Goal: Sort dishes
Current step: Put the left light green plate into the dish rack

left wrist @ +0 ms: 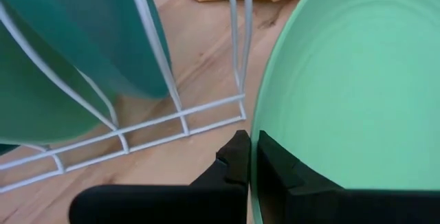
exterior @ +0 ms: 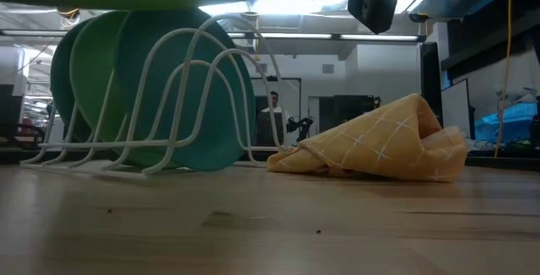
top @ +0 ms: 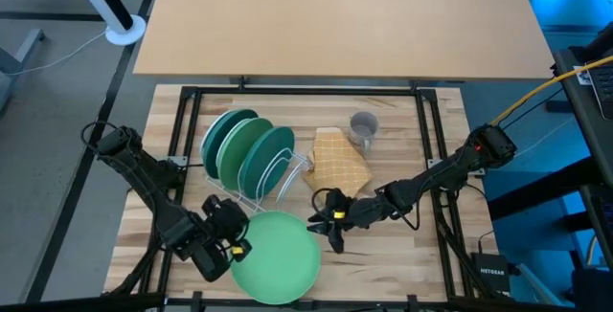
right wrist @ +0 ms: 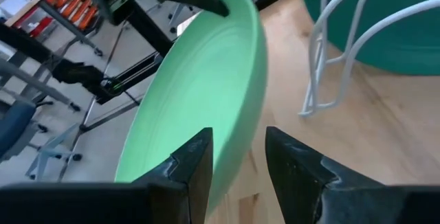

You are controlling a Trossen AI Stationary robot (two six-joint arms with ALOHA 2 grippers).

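Plate in light green, the one still loose, is lifted off the table just in front of the white wire rack, on the side nearest the bottom edge of the high view. The left gripper has it by the rim: the left wrist view shows one dark finger on each face of the edge, pinching it. The right gripper hangs at the plate's opposite edge, toward the cloth side of the rack, its jaws spread with the rim lying between them but not yet clamped, as the right wrist view shows.

In the rack stand three plates on edge, a dark teal plate nearest the left arm, a mid-green one next, and another dark teal plate nearest the cloth. Beside the rack lies the yellow checked cloth, and just beyond the cloth, farther from the arms, sits the small grey mug.

This looks like a handover or a two-handed carry of the fourth plate toward the rack. The next move likely calls for tipping the plate up on edge and steering its rim into a free slot, clear of the wires and of the teal plates.
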